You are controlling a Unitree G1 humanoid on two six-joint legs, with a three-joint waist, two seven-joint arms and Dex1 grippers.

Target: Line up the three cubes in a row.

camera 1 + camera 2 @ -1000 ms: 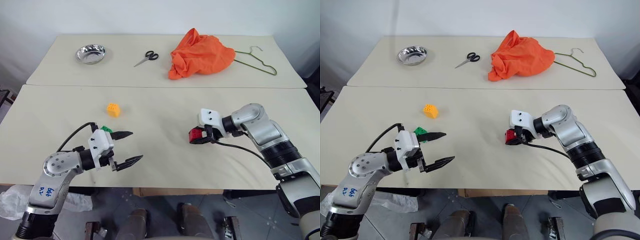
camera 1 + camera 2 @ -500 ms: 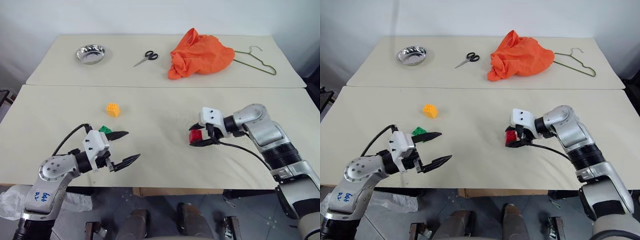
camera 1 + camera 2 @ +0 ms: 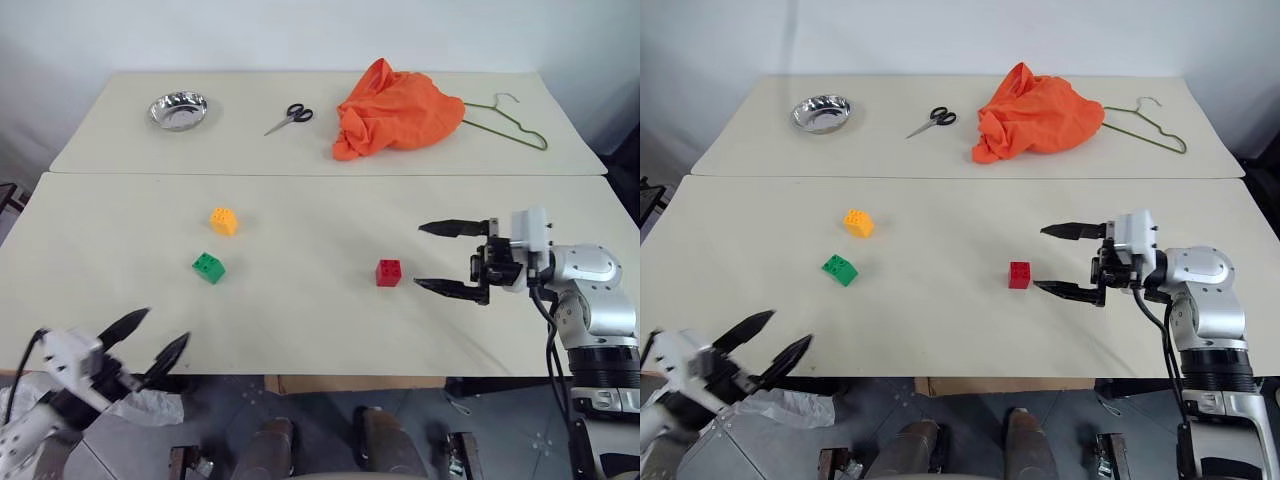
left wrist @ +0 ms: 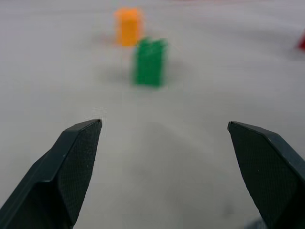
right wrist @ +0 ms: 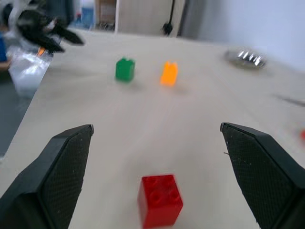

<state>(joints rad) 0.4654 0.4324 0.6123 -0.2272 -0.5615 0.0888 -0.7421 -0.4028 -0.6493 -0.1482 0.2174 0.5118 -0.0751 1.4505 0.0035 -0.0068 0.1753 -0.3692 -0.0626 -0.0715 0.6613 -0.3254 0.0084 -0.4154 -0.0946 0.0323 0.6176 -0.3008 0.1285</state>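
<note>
**Three cubes on the bench, both grippers empty**

At the far left, the left gripper [image 3: 145, 340] hangs at the near edge of the bench [image 3: 300, 320], its two black fingers spread apart with nothing between them. It is well apart from every cube.

Moving right, the green cube [image 3: 208, 267] sits on the near bench, and the yellow-orange cube [image 3: 225, 220] lies just beyond it, slightly to the right. The two are near each other but not touching.

Further right, well apart from that pair, the red cube [image 3: 389, 272] stands upright, studs up. It is roughly level with the green cube in depth.

At the right, the right gripper [image 3: 450, 257] points toward the red cube from the side. Its fingers stand wide apart and hold nothing; the cube rests free, just beyond the fingertips.

On the far bench lie a steel bowl [image 3: 179, 109], scissors [image 3: 290, 117], an orange cloth [image 3: 395, 107] and a wire hanger [image 3: 515, 122].

Judging from this layout, the row is not yet formed: the cubes make a loose triangle. A sound next step would be to bring one cube into line with the other two, gripping squarely across flat faces so that the cube stays upright, and setting it down with even spacing.
</note>
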